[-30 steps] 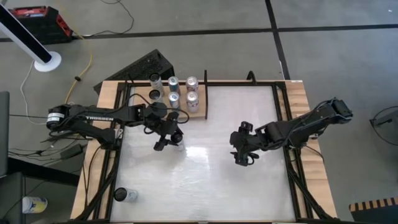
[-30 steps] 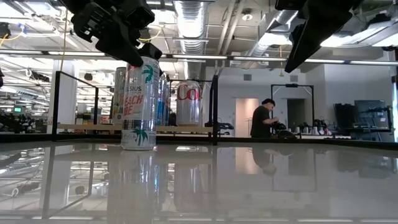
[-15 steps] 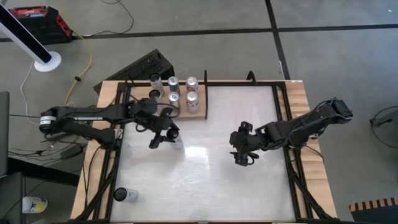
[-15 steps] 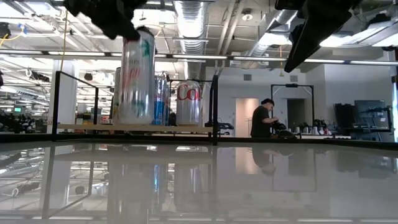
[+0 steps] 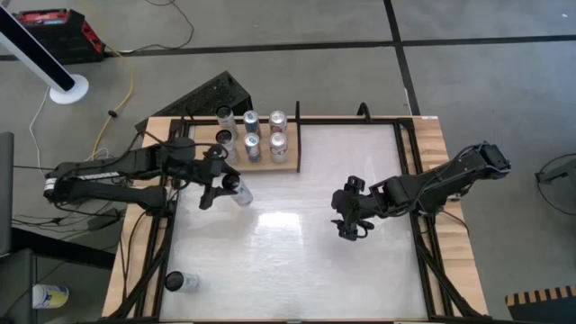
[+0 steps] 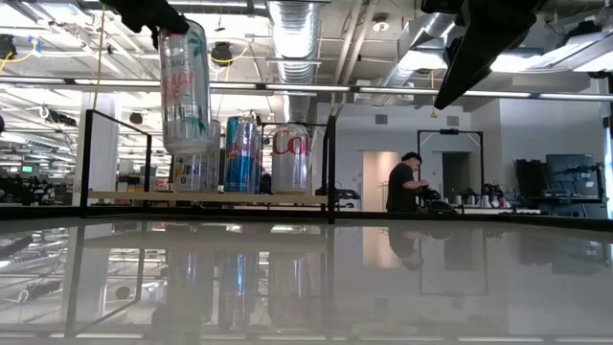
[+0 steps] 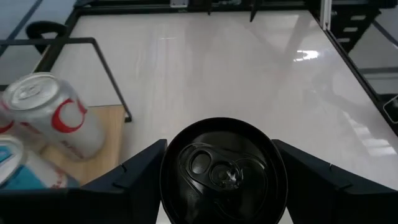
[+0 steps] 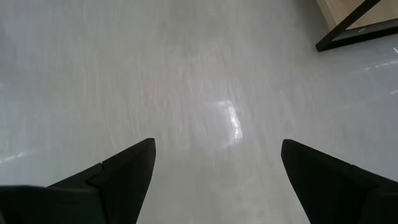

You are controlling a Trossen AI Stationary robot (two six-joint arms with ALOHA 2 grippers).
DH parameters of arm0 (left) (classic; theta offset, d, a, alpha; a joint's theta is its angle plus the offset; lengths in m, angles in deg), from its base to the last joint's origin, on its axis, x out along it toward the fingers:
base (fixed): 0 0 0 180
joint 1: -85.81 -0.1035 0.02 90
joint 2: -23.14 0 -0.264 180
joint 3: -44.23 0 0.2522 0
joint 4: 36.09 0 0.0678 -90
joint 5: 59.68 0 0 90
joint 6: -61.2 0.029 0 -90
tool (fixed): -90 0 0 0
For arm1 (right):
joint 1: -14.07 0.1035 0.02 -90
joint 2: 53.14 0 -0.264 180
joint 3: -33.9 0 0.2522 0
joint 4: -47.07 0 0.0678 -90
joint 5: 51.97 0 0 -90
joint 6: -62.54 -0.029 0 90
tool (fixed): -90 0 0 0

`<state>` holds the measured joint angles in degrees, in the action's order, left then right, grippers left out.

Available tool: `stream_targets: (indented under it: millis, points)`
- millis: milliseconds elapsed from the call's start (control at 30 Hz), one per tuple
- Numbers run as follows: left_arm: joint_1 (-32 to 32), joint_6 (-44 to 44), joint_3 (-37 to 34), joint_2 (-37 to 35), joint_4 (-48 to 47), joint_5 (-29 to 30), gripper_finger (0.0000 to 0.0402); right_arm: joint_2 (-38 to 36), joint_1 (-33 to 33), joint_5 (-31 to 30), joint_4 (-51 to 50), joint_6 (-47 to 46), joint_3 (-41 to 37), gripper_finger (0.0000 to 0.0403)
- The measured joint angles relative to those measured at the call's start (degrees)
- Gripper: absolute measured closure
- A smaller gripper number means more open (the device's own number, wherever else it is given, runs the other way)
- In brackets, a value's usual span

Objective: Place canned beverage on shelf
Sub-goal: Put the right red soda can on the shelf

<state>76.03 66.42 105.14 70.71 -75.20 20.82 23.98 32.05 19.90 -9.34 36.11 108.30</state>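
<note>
My left gripper (image 5: pixel 222 186) is shut on a tall white can (image 5: pixel 239 193) with a black top, held in the air over the table's left half, just on the near side of the shelf. In the low view the can (image 6: pixel 186 88) hangs high above the table. The shelf (image 5: pixel 291 157), a wood panel with black rails, lies at the far left and bears several upright cans (image 6: pixel 290 158). My right gripper (image 5: pixel 349 230) is open and empty, above the table's right half. My left gripper pinches the can's upper end between its two fingers (image 7: pixel 142 172), one on either side just below the black top rim (image 7: pixel 224 127). The fingers come from above, pointing more sideways than down. The can hangs below them, lifted clear of the table and slightly tilted.
Another can (image 5: pixel 189 282) stands at the table's near left corner. Black rails (image 5: pixel 414 171) run along the table's sides. A white-and-red can (image 7: pixel 55 119) and a blue one (image 7: pixel 25 167) stand on the shelf's near right part. The white tabletop (image 5: pixel 297 261) spreads between the arms.
My left gripper has lifted the white can off the table, where it stood upright, and carried it up and toward the table's left edge, nearer the shelf. The can now hangs clear and slightly tilted.
</note>
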Motion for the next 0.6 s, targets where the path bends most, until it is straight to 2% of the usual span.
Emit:
stream_targets:
  millis: [267,600]
  points:
    - [0.00,-1.92,0.00,-3.35,-2.40,0.57,0.0156,0.00,0.00,0.02,0.96,-0.19,0.00,0.0030]
    - [0.00,-2.71,0.00,-3.73,-4.19,0.75,0.0156,0.00,0.00,0.20,1.94,-0.16,0.02,0.0030]
